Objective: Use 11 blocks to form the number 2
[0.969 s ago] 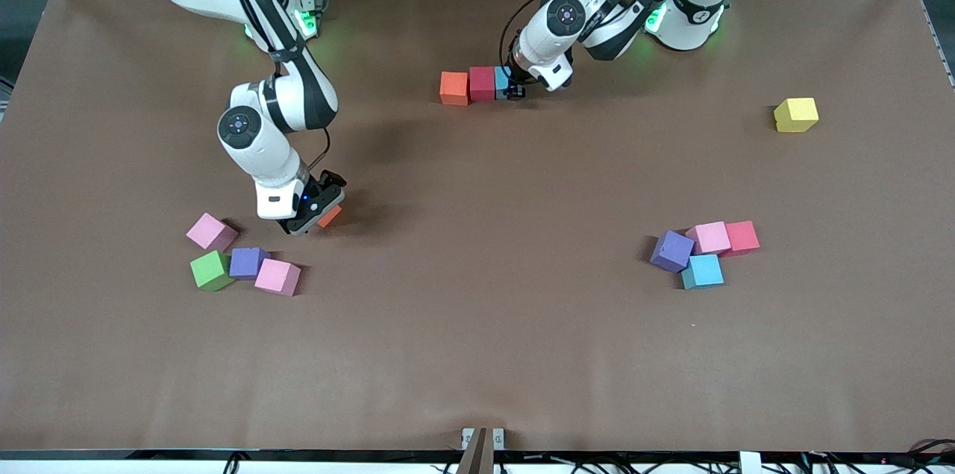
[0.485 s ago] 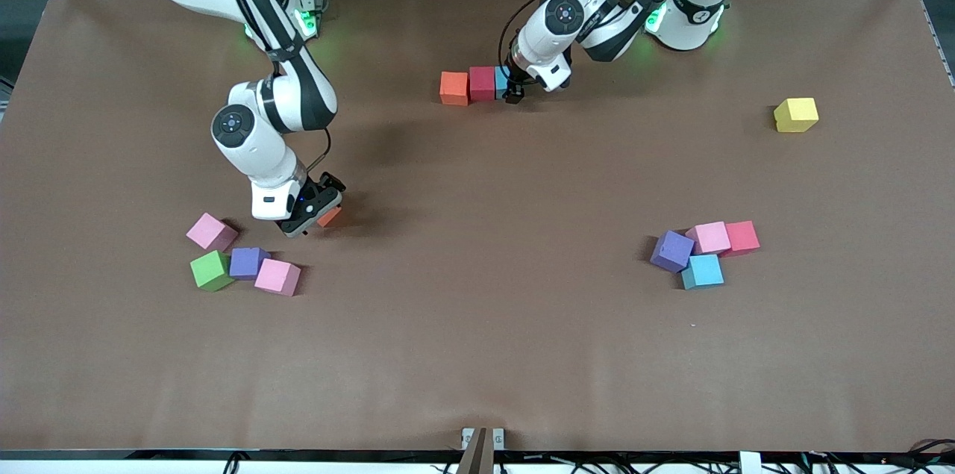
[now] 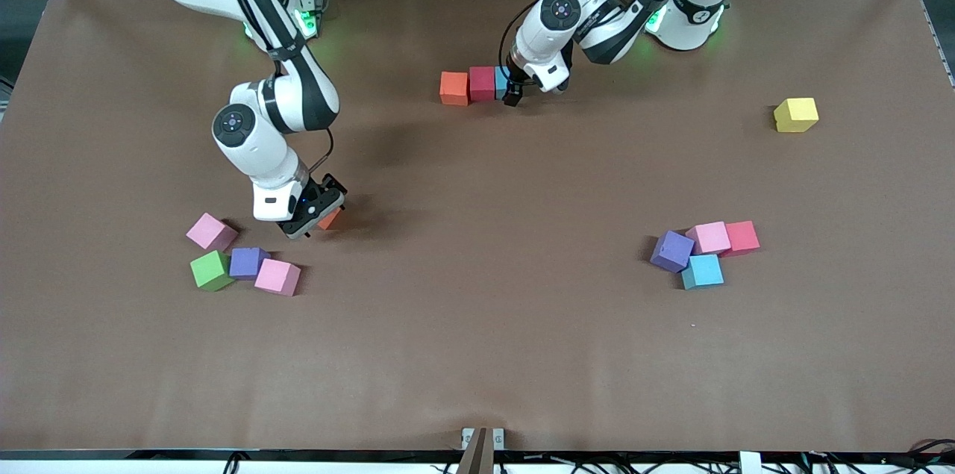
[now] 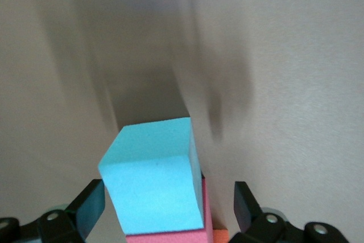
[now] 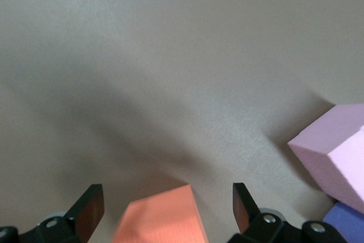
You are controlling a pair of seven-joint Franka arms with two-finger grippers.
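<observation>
A row of three blocks lies near the robots' bases: orange (image 3: 453, 88), red (image 3: 482, 83) and light blue (image 3: 502, 77). My left gripper (image 3: 512, 93) stands open around the light blue block (image 4: 152, 183), its fingers (image 4: 86, 209) apart from the block's sides. My right gripper (image 3: 314, 219) is open, low over a lone orange block (image 3: 330, 220) that sits between its fingers (image 5: 243, 203). Loose blocks lie in two clusters: pink (image 3: 212, 232), green (image 3: 211, 269), purple (image 3: 248, 263), pink (image 3: 277, 277); and purple (image 3: 671, 251), pink (image 3: 708, 237), red (image 3: 741, 237), light blue (image 3: 702, 272).
A yellow cube (image 3: 795, 115) sits alone toward the left arm's end of the table. The brown table surface (image 3: 485, 325) stretches wide between the two clusters and toward the front camera.
My left gripper has opened and let go of the light blue block at the end of the row. My right gripper has shifted slightly over the lone orange block.
</observation>
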